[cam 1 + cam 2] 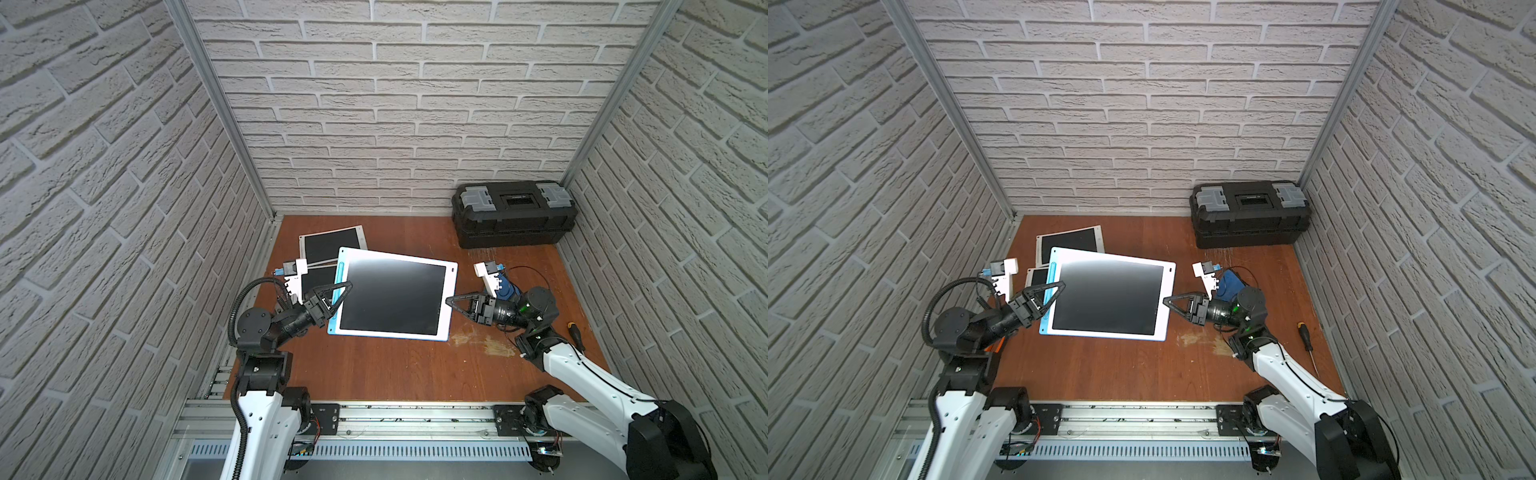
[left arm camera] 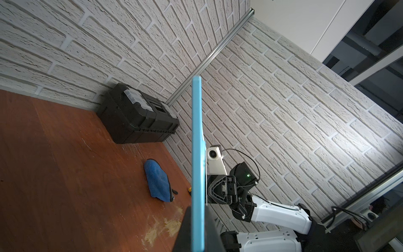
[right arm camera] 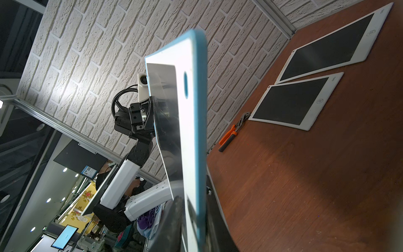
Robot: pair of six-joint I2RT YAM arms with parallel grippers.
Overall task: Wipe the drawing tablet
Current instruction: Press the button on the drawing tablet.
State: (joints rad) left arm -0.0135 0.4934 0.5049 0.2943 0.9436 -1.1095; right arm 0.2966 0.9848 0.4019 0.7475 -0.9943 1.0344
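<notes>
1. Two grippers meet the drawing tablet (image 1: 395, 299), which hangs screen-up above the wooden table (image 1: 395, 374), partly over two smaller tablets (image 3: 292, 104).
2. The left gripper (image 1: 347, 286) is clamped tight on its blue stylus-side edge.
3. The right gripper (image 1: 449, 300) has narrow jaws either side of the opposite white edge; whether they press it I cannot tell.
4. A blue cloth (image 2: 157, 179) lies on the table beside the right arm.

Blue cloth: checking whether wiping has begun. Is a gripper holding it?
No, the blue cloth lies free on the wooden table, with nothing gripping it.
</notes>
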